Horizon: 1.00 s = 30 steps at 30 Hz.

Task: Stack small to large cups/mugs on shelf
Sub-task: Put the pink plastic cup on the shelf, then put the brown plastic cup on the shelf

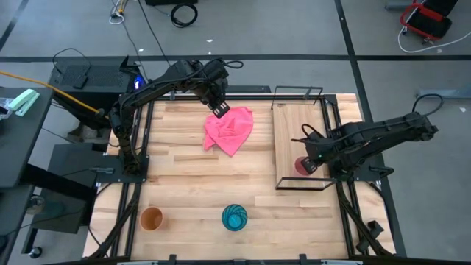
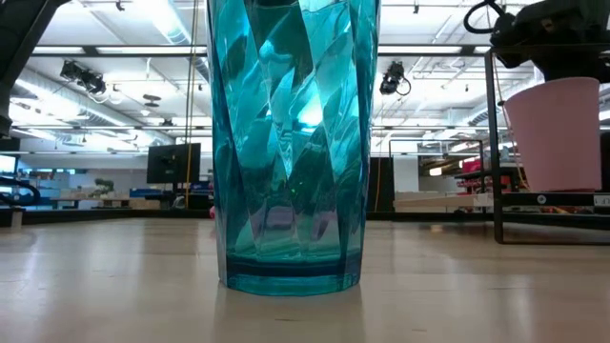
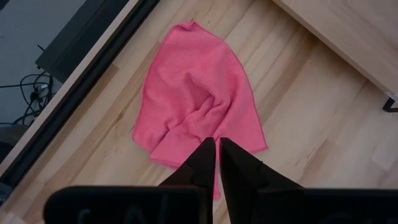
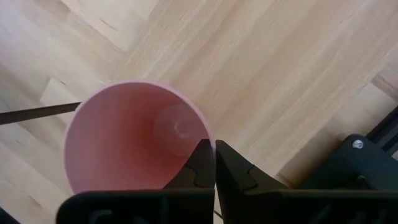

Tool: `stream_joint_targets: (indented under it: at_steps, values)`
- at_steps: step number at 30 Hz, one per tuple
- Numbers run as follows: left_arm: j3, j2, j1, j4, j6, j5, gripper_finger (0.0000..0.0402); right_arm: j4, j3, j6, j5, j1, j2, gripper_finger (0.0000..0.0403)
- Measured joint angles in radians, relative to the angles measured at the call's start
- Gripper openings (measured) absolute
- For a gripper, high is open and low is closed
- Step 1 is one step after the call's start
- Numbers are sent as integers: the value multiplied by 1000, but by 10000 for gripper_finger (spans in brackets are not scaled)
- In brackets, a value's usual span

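At the near-left corner of the butcher-block tabletop (image 1: 184, 184), stood upright and untouched: the medium orange plastic cup (image 1: 151, 218), mouth up, long axis vertical. Further back, hung over the crumpled pink cloth (image 1: 231, 129) with fingers pressed together and nothing between them: the left gripper (image 1: 219, 110), well apart from every cup. Confirmed in its own wrist view — dark fingertips closed tip to tip (image 3: 217, 140), only cloth below.

Toward the middle of the near edge, stood the tall faceted teal-blue plastic cup (image 1: 235, 217), also upright, also free, filling the low view (image 2: 291, 143).

Over on the right, lay the long light-wood shelf in its thin black wire frame (image 1: 294, 121), lengthwise front to back. At its near end, sat upright on the board: the small pink plastic cup (image 1: 300, 165), mouth up. Pinched the wall of that cup at the rim, one finger inside and one outside — the right gripper (image 1: 309, 163), jaws closed to the thickness of the plastic (image 4: 214, 144).

Judged next: letting go, then reaching toward the near edge for the orange cup. Lay nearer the left gripper by a little, though neither close; would want a top-down approach along the vertical axis.
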Motion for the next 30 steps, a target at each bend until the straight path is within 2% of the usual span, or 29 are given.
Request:
stream_joint_targets:
  at_steps: [9,18,30]
  values:
    - [0,0,0,-3,1,0,39,-5,-6,3,-1,0,2,39]
    - [0,0,0,-2,1,0,26,-5,-6,4,-1,0,2,82]
    - [0,0,0,-2,1,0,35,-46,97,-2,31,0,2,99]
